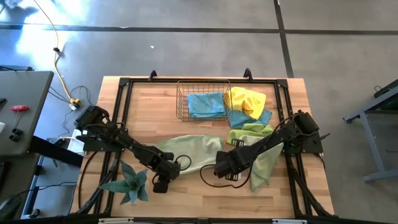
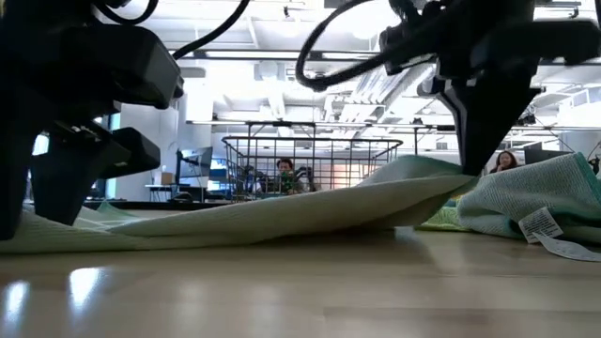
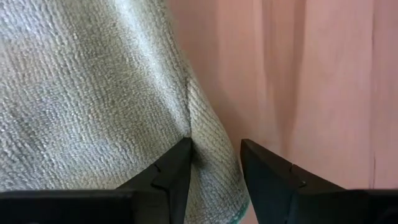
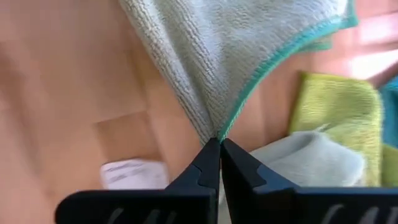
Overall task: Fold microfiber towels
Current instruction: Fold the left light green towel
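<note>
A pale green towel (image 1: 189, 151) lies spread across the middle of the table. Its right end is raised, and the rest rests flat on the wood (image 2: 310, 207). My right gripper (image 1: 221, 169) is shut on that raised end. My left gripper (image 1: 163, 182) stands open at the towel's near left edge, fingers pointing down, with the hemmed edge (image 3: 217, 174) in the gap between them. A second pale green towel (image 1: 267, 165) lies on the table to the right. My left gripper has one fingertip (image 3: 180, 162) on the cloth beside the hemmed edge, where a crease begins. That part of the towel lies flat on the table. Whether the other finger touches, I cannot tell. My right gripper pinches the towel at its teal-hemmed edge (image 4: 225, 127) between the tips of its two fingers, coming from above and pointing down. The cloth gathers into a point at the fingertips. This end is lifted off the table (image 2: 441, 178) while the rest slopes down to the wood.
A copper wire basket (image 1: 202, 99) at the far middle holds a light blue towel (image 1: 205, 104). Yellow (image 1: 247, 99), blue (image 1: 249, 118) and lime green (image 1: 249, 130) towels are piled to its right. A spiky green plant (image 1: 129, 182) stands near the front left.
</note>
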You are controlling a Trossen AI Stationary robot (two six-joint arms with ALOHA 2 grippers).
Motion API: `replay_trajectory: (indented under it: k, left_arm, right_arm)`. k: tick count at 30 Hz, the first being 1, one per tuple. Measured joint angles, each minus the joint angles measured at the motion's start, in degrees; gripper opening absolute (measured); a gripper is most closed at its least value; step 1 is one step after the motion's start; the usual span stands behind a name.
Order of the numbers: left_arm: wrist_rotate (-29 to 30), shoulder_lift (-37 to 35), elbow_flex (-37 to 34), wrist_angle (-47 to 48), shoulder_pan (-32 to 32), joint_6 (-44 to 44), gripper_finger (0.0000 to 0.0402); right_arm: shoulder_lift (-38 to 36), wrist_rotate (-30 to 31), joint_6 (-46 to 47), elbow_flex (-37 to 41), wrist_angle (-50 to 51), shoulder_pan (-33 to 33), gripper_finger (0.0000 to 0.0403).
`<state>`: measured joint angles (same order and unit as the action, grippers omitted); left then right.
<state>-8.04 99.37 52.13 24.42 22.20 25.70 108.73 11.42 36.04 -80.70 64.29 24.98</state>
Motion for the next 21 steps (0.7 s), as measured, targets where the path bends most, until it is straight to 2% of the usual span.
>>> replay_trajectory:
  k: [6, 13, 15, 21]
  left_arm:
    - [-1.41, -0.65, 0.64, 0.67, 0.09, -0.45, 0.0130]
    - [-4.13, -0.72, 1.21, 0.25, 0.00, -0.63, 0.0130]
    - [-4.23, -0.98, 1.21, 0.27, 0.02, -0.43, 0.0130]
    - [-3.71, -4.23, 3.05, 2.55, -1.33, -2.74, 0.0130]
  right_arm:
    - [0.00, -3.91, 2.72, -3.07, 1.63, 0.17, 0.0030]
    - [-0.02, -6.86, 7.50, -3.77, 2.90, 0.15, 0.0121]
    - [-0.14, -9.32, 8.16, -3.77, 3.95, 0.13, 0.0141]
    - [-1.49, -14.24, 14.39, -6.10, 10.02, 0.12, 0.0156]
